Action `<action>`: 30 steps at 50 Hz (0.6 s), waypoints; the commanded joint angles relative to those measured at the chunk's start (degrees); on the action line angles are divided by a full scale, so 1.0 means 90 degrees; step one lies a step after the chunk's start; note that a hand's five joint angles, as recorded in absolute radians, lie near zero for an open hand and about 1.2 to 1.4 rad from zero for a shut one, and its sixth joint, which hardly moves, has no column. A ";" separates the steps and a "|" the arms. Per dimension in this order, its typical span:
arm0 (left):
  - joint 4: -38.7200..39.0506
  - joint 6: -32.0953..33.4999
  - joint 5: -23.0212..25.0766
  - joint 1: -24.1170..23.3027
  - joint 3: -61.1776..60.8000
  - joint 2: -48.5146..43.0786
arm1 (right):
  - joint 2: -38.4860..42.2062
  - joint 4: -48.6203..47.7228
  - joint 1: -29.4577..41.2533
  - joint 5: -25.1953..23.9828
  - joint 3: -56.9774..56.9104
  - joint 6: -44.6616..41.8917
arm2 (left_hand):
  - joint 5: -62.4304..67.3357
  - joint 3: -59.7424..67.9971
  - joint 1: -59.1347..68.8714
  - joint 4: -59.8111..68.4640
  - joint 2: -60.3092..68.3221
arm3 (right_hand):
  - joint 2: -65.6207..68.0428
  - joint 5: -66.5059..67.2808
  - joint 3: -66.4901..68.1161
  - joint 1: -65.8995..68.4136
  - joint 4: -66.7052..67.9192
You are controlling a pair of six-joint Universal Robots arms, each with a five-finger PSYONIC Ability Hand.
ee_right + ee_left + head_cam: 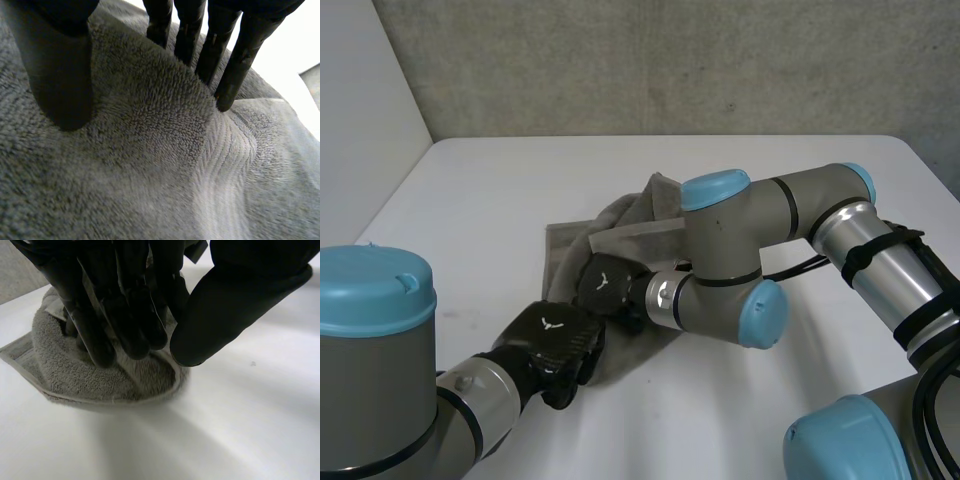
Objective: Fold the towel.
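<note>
the towel (640,215) lies bunched in the middle of the table (770,160), the fold unfinished. our left hand (555,345) rests straight fingers (135,335) on its near edge, our right hand (605,285) presses flat on its middle; neither grips. next, we think, pinch that edge.

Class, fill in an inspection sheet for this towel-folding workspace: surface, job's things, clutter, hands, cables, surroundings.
Surface: white table.
Job's things: grey towel, bunched and partly folded over itself, near the table's middle.
Clutter: nothing seen.
Hands: left hand nearly closed, fingers pressing on the towel's near hemmed edge, thumb close to them above the table; right hand open, straight fingers and thumb pressing into the towel's pile.
Cables: nothing seen on the table.
Surroundings: grey concrete wall behind the table; white panel on the robot's left.
</note>
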 commanded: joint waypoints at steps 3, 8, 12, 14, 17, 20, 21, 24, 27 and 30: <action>0.0032 0.0004 0.0000 0.0070 0.0048 -0.0100 | -0.0151 -0.0834 0.0016 0.0835 -0.0256 0.0315 | 0.1213 0.1150 0.1309 0.1138 0.1141 | 0.2109 0.2097 0.2072 0.2096 0.2104; 0.0071 0.0023 -0.0010 0.0128 0.0067 -0.0061 | -0.0190 -0.0834 -0.0033 0.0854 -0.0246 0.0384 | 0.0716 0.0653 0.0811 0.0641 0.0644 | 0.4238 0.4226 0.4201 0.4225 0.4233; 0.0110 0.0121 -0.0068 0.0285 0.0097 -0.0041 | -0.0278 -0.0805 -0.0082 0.0913 -0.0227 0.0443 | -0.0765 -0.0829 -0.0670 -0.0840 -0.0838 | 0.4557 0.4545 0.4520 0.4544 0.4552; 0.0236 0.0209 -0.0204 0.0489 0.0165 -0.0041 | -0.0491 -0.0795 -0.0130 0.1166 -0.0129 0.0695 | -0.2066 -0.2130 -0.1971 -0.2141 -0.2139 | 0.4557 0.4545 0.4520 0.4544 0.4552; 0.0344 0.0229 -0.0293 0.0588 0.0194 -0.0041 | -0.0610 -0.0785 -0.0170 0.1314 -0.0051 0.0892 | -0.2391 -0.2455 -0.2296 -0.2466 -0.2464 | 0.4557 0.4545 0.4520 0.4544 0.4552; 0.0627 0.0229 -0.0449 0.0773 0.0234 -0.0080 | -0.0971 -0.0785 -0.0287 0.1489 0.0262 0.1370 | -0.2765 -0.2829 -0.2670 -0.2840 -0.2838 | 0.4557 0.4545 0.4520 0.4544 0.4552; 0.0792 0.0229 -0.0517 0.0880 0.0253 -0.0100 | -0.1213 -0.0785 -0.0345 0.1499 0.0503 0.1593 | -0.3117 -0.3180 -0.3021 -0.3192 -0.3189 | 0.4557 0.4545 0.4520 0.4544 0.4552; 0.1192 0.0229 -0.0605 0.1065 0.0273 -0.0148 | -0.1817 -0.0824 -0.0501 0.1470 0.1215 0.1887 | -0.3269 -0.3333 -0.3174 -0.3344 -0.3342 | 0.4557 0.4545 0.4520 0.4544 0.4552; 0.1612 0.0209 -0.0596 0.1193 0.0282 -0.0294 | -0.2530 -0.0980 -0.0628 0.1470 0.1986 0.1986 | -0.3976 -0.4040 -0.3881 -0.4051 -0.4049 | 0.4557 0.4545 0.4520 0.4544 0.4552; 0.1905 0.0190 -0.0527 0.1213 0.0321 -0.0470 | -0.3194 -0.1301 -0.0706 0.1528 0.2670 0.2025 | -0.4259 -0.4322 -0.4163 -0.4334 -0.4331 | 0.4557 0.4545 0.4520 0.4544 0.4552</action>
